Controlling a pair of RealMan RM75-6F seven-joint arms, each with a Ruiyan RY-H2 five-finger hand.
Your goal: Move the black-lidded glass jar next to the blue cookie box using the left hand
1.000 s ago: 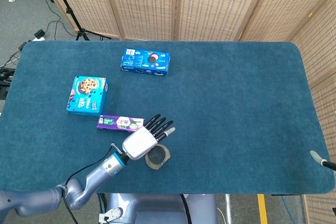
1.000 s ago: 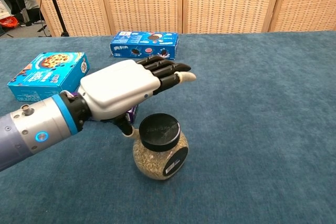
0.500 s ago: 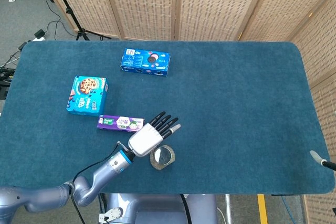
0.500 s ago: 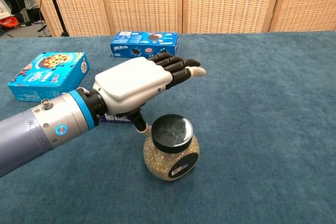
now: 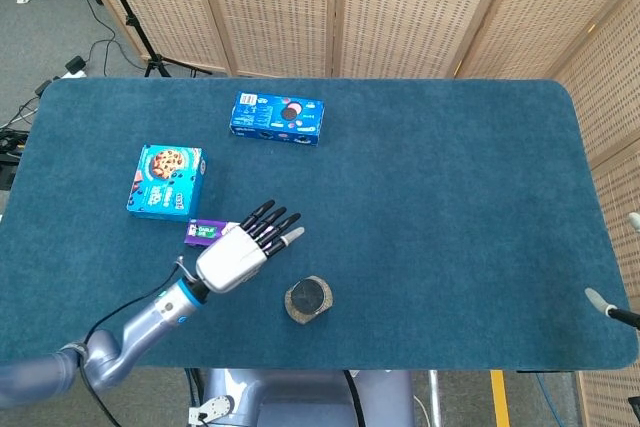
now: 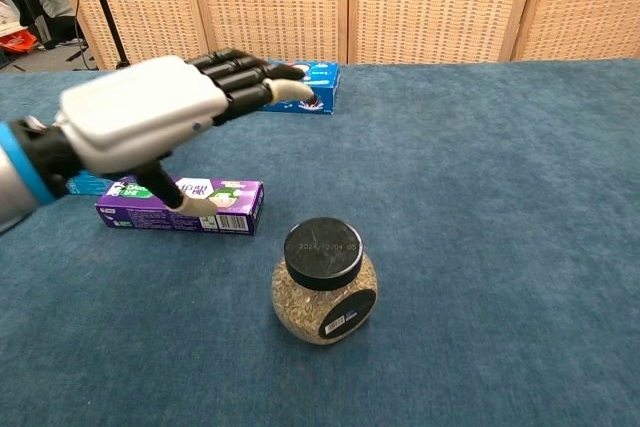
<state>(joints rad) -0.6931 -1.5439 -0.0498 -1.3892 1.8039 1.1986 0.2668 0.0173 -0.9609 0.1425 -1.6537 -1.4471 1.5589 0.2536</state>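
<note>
The glass jar (image 5: 307,299) (image 6: 323,283) with a black lid stands upright near the table's front edge, filled with grainy stuff. My left hand (image 5: 240,252) (image 6: 150,112) hovers to its left, fingers stretched out and apart, holding nothing and clear of the jar. The blue cookie box (image 5: 166,180) lies flat further left; in the chest view the hand hides nearly all of it. Of my right hand only a slim grey tip (image 5: 598,299) shows at the table's right edge.
A purple carton (image 5: 207,232) (image 6: 180,217) lies between the cookie box and the jar, partly under my left hand. A second blue box (image 5: 277,117) (image 6: 322,84) lies toward the back. Woven screens stand behind the blue table (image 5: 450,197).
My left hand has drawn back from over the jar, moving left and higher. The jar was nudged slightly right earlier and now stands alone, upright.
</note>
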